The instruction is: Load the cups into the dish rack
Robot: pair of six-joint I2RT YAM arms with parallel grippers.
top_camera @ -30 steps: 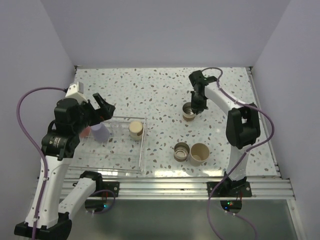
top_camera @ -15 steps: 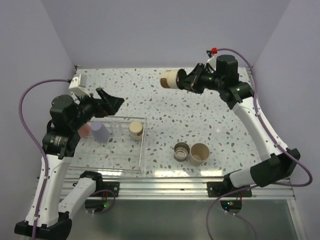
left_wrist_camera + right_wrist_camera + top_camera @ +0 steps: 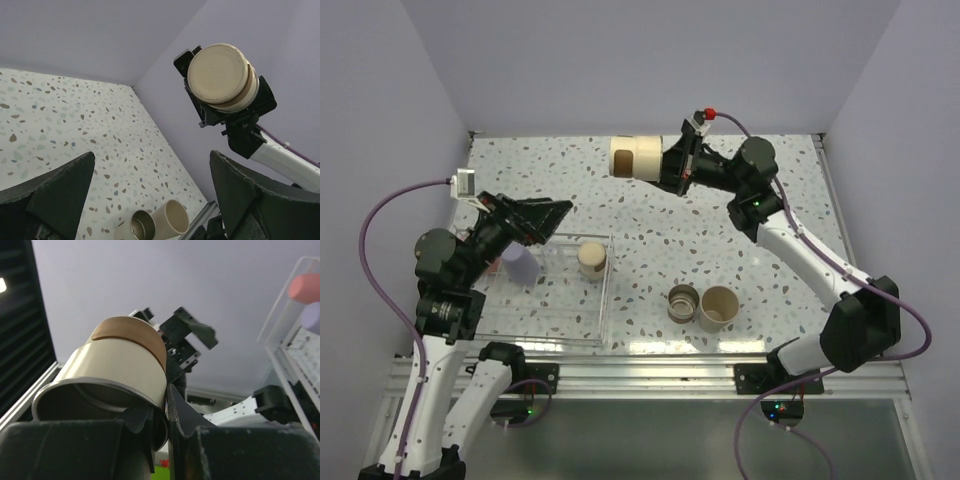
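Observation:
My right gripper (image 3: 663, 165) is raised high over the back of the table, shut on the rim of a metallic cup with a cream body and a tan band (image 3: 634, 158), which lies sideways with its base to the left. One finger sits inside the rim and one outside (image 3: 177, 412). The left wrist view shows this cup (image 3: 221, 76) from its base. My left gripper (image 3: 538, 217) hovers open and empty above the dish rack (image 3: 560, 305). A lavender cup (image 3: 520, 264) and a cream cup (image 3: 592, 258) stand in the rack; a coral red cup (image 3: 306, 286) also shows there.
A metallic cup (image 3: 683, 302) and a cream-beige cup (image 3: 718, 307) stand touching on the speckled table, right of the rack and near the front rail. They also appear low in the left wrist view as the metallic cup (image 3: 137, 227) and the cream-beige cup (image 3: 172, 217).
The right arm lifted the banded cup off the table at back right and swung it up and to the left. The left gripper tilted upward, still open.

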